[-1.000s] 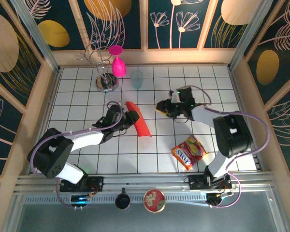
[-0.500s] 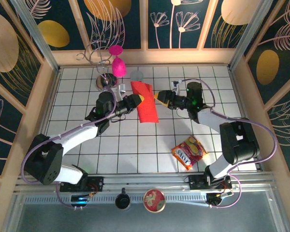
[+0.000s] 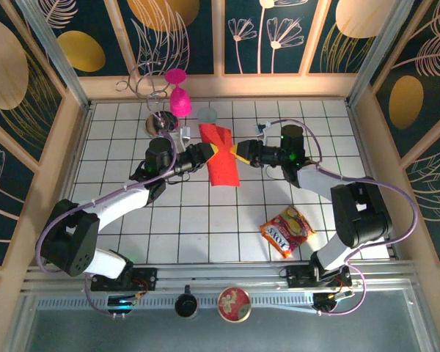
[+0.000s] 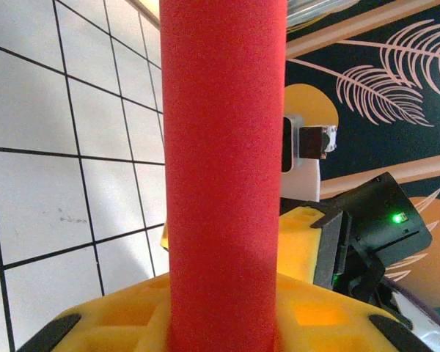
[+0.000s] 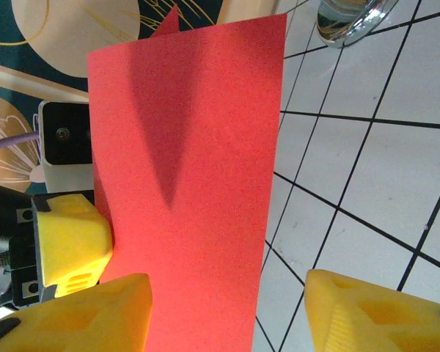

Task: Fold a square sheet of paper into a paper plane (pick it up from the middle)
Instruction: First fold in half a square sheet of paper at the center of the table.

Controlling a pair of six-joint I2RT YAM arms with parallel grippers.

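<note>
Bright, even light came from overhead; soft shadows lay on the white table (image 3: 205, 235) left of the square sheet of paper (image 3: 221, 158). Up close, a dark wedge of shadow ran down that sheet, grain crisp; the clear tumbler's base (image 5: 352, 18) beside its top corner glinted.

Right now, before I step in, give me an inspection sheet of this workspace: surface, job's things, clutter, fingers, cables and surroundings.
Surface: white tabletop with a black grid, no spills seen.
Job's things: bright red sheet of paper, held up off the table between the arms; it looks folded over but is not a finished plane.
Clutter: pink goblet by a chrome wire stand; clear tumbler; red-and-yellow snack packet.
Grippers: left gripper fingers shut on the paper; right gripper fingers open at its other edge.
Cables: purple cables loop along both arms, none seen snagged.
Surroundings: dark floral wall panels in wooden frames.
</note>
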